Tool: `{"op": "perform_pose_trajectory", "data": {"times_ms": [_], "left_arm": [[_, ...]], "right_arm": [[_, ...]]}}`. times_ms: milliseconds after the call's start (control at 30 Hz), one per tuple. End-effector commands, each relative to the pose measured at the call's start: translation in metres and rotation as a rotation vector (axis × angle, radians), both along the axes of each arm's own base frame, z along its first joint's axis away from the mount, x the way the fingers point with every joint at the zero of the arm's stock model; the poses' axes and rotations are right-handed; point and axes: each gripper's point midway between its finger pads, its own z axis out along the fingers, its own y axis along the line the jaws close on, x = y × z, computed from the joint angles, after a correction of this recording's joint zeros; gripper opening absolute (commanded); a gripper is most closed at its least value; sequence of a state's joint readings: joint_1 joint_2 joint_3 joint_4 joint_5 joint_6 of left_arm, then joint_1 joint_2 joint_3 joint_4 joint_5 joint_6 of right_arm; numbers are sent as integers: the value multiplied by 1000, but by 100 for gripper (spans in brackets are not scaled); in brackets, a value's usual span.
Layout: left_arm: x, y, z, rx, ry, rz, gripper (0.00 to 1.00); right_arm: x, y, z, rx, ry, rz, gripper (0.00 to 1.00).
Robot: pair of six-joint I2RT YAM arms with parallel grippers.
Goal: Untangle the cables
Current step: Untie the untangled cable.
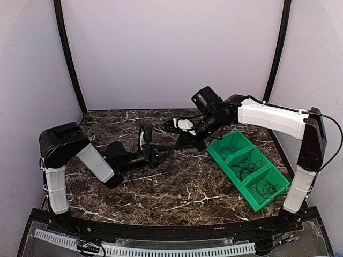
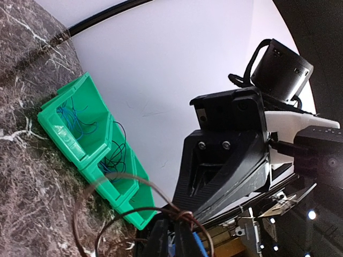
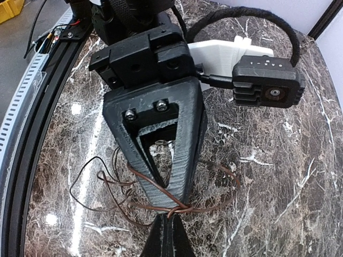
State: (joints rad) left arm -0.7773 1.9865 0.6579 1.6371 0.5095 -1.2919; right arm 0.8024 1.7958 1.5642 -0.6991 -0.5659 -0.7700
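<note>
Item: brown cable [image 3: 177, 210], thin, in several loose loops drawn to one knot, located over the middle of the marbled tabletop [image 1: 177, 187]. Reached from opposite sides: the left end effector [image 3: 171, 199] is slightly open and opening at the knot, and the right end effector [image 3: 169, 227] is clamped on it, tip to tip. This hold probably lets the left take another strand and pull the loops apart. Stored: green three-compartment bin [image 2: 56, 128] on the right, well apart, holding a blue cable [image 2: 75, 115] and black cables [image 2: 115, 152], likely kept clear of the one in work.
</note>
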Motion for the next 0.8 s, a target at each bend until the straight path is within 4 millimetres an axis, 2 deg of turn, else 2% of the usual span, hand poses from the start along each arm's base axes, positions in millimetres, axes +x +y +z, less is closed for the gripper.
{"op": "perform_pose_trajectory", "data": {"times_ms": [0,333,367,400,433,467,500,533,567,600,633,667,700,733,767], "left_arm": [[36,24,34,-152,-5,163,16],[52,27,19,-96,48,232,19],[51,29,23,-86,17,244,19],[52,30,15,-46,26,258,19],[50,33,25,-23,-40,275,20],[51,34,13,52,-33,285,20],[48,37,28,86,-127,303,22],[49,38,12,188,-116,314,23],[46,42,30,236,-229,338,26],[46,45,13,345,-217,356,28],[41,50,32,391,-328,384,32],[39,55,18,493,-325,398,33],[35,60,34,525,-422,416,35],[30,62,25,582,-428,399,36],[22,63,31,599,-487,366,37]], "right_arm": [[-57,-1,24,37,87,157,0],[-56,-1,25,28,85,135,0],[-55,-1,25,27,86,127,0],[-55,-2,26,30,90,123,0],[-53,-2,27,34,97,117,0],[-51,-4,28,38,106,109,0],[-49,-5,28,41,113,100,0],[-46,-6,28,42,119,89,0],[-42,-7,28,40,126,75,0],[-38,-9,27,38,134,60,0],[-35,-11,25,35,145,46,0],[-32,-12,24,32,154,34,0],[-29,-13,24,34,162,24,0],[-27,-14,23,35,170,15,0],[-25,-14,22,37,173,9,0]]}}
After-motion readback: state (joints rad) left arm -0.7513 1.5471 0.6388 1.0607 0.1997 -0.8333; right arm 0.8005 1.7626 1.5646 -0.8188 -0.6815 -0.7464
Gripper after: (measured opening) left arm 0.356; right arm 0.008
